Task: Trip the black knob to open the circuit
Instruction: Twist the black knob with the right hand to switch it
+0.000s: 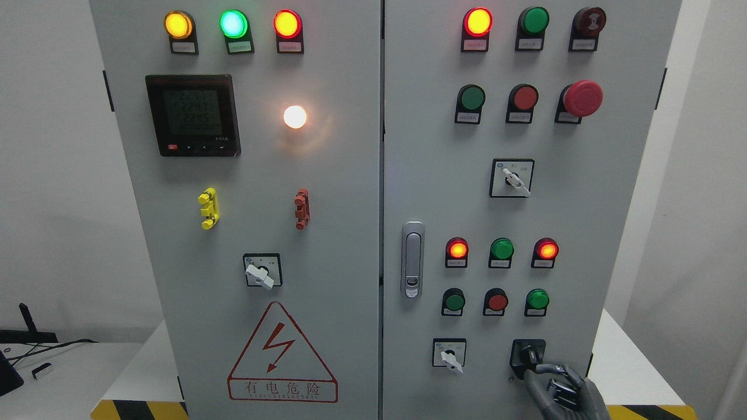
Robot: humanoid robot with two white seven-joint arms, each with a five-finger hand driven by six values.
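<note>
Grey two-door cabinet [327, 233] fills the view, standing on a white tabletop [636, 373] with yellow-black hazard tape along its front edge.

Black knob [528, 354]: lower right corner of the right door, on a black square plate, to the right of a small white selector [450, 357] on the same row.

Right robot hand [559, 389]: comes in from the bottom edge at right, just below and right of the knob. Fingers [548, 369] curled, upper fingertips reaching to the knob's lower edge. Contact appears likely; a firm clamp on the knob cannot be confirmed from this angle. Left arm does not show.

Right door, above the knob: row of three small buttons (green, red, green), then three lamps (red lit, green unlit, red lit). Higher up, a white selector [513, 179], a red mushroom button [582, 97], and a lit red top lamp [478, 21]. Silver door latch [412, 259] at the door's left edge.

Left door: yellow, green, red lamps lit along the top; a meter [192, 115] with a lit display; a white lamp [295, 116] glowing; a red-outlined warning triangle [282, 356] at the bottom.
</note>
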